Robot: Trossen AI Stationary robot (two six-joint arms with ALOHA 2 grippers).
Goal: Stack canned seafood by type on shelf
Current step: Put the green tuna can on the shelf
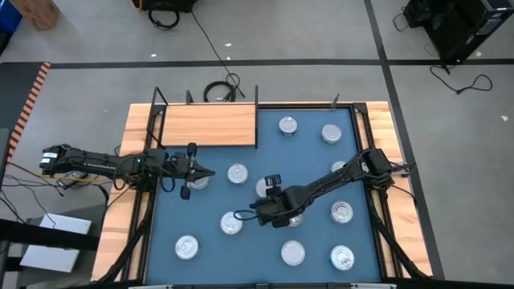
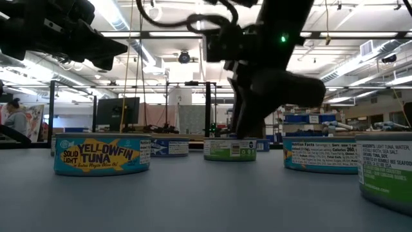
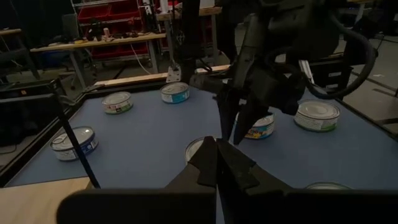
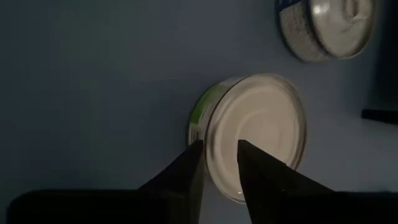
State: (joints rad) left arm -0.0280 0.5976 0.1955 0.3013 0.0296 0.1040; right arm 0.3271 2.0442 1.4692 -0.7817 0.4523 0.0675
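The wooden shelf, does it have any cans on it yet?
No, the shelf is bare wood, and every can sits on the blue mat.

My right tool (image 1: 255, 213) hangs over a green-banded tin (image 4: 252, 134), so from above my arm covers that tin. In the level view a tin (image 2: 386, 171) at the right is cut off by the edge. My left tool (image 1: 210, 172) hides part of another tin (image 3: 198, 148). The far labels are too small to read
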